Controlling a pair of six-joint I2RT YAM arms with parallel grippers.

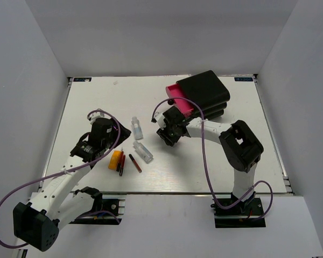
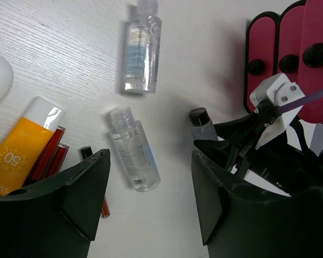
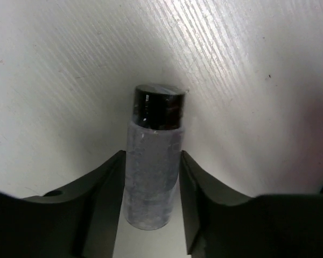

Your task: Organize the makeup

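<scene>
Gripping a black-capped bottle (image 3: 152,183) in right gripper (image 3: 152,157) jaws at counter (image 1: 97,102) middle, by the drawer box (image 1: 204,91), with left gripper (image 2: 151,156) jaws wide over another bottle (image 2: 133,156). Lift straight, squeezing below the cap.

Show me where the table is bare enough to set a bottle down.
Bare: the table's far-left corner, left of the black box; and its near strip between the pencils and the right arm. Crowded: the middle, where clear bottles, orange tube and pencils lie between the open left gripper and the right gripper, closed on a black-capped bottle.
</scene>
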